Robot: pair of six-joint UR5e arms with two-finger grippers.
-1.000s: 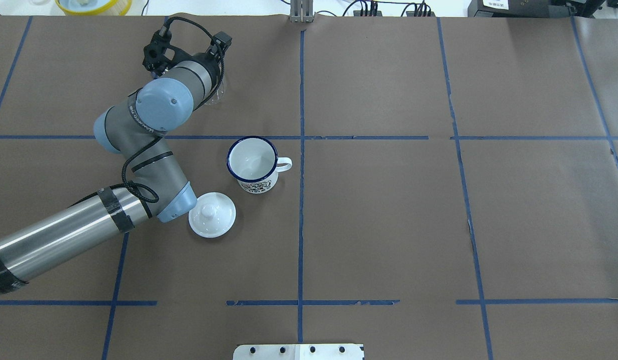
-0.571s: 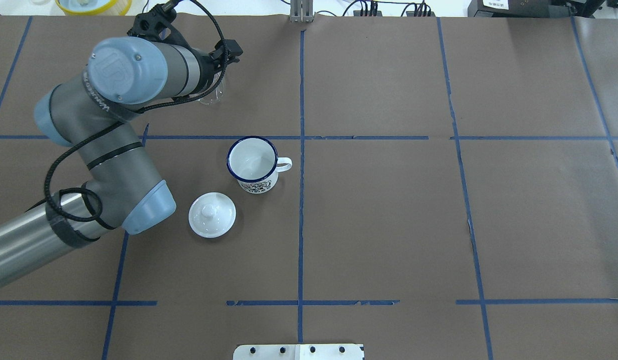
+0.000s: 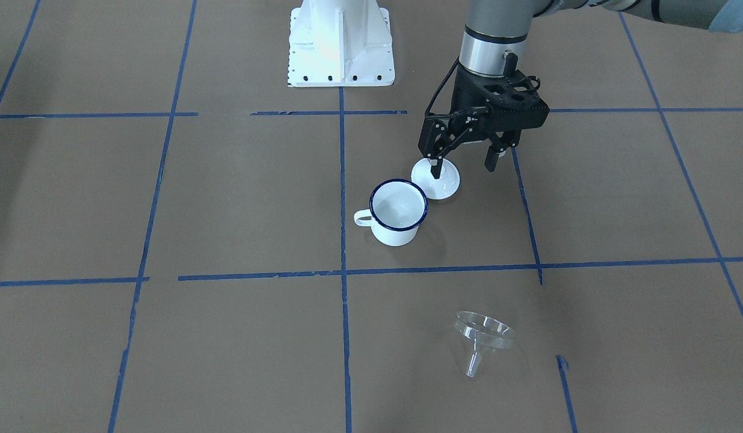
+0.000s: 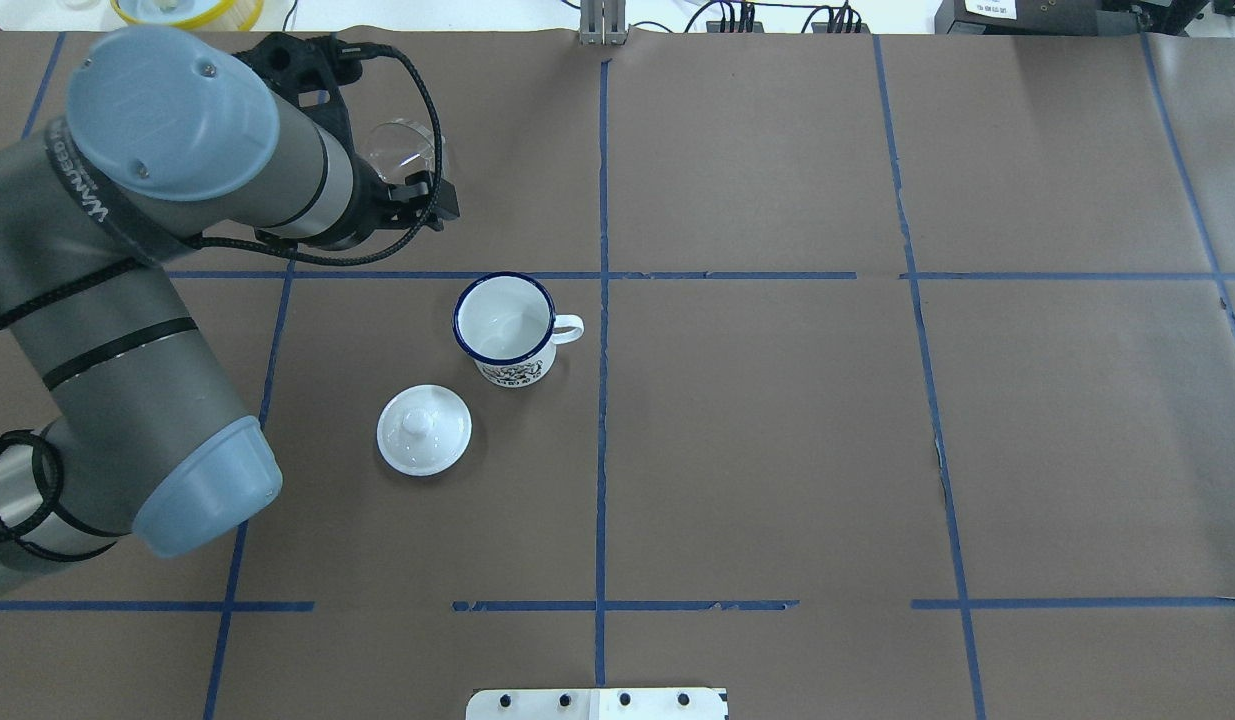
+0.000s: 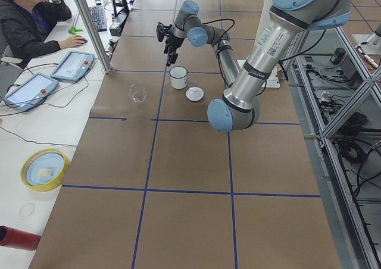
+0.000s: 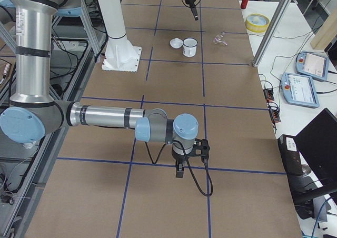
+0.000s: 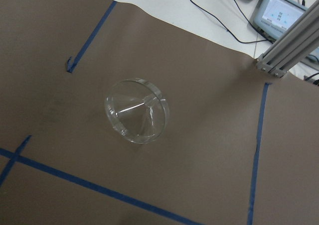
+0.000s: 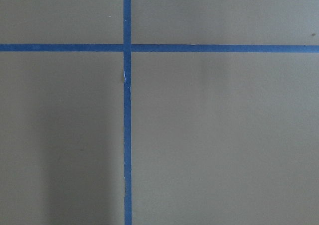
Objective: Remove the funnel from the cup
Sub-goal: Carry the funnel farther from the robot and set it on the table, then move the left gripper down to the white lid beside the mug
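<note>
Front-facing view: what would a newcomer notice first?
The clear funnel lies on its side on the brown paper, well apart from the empty white cup. The left hand hangs open and empty above the table; a white lid sits beside the cup.

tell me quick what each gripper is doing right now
left gripper: open, holding nothing
right gripper: open, holding nothing

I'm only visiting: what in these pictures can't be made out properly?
Overhead view: the left arm covers part of the funnel.
Overhead view: the print on the cup is too small to read.
Front-facing view: a finger of the left gripper hides part of the lid.
</note>
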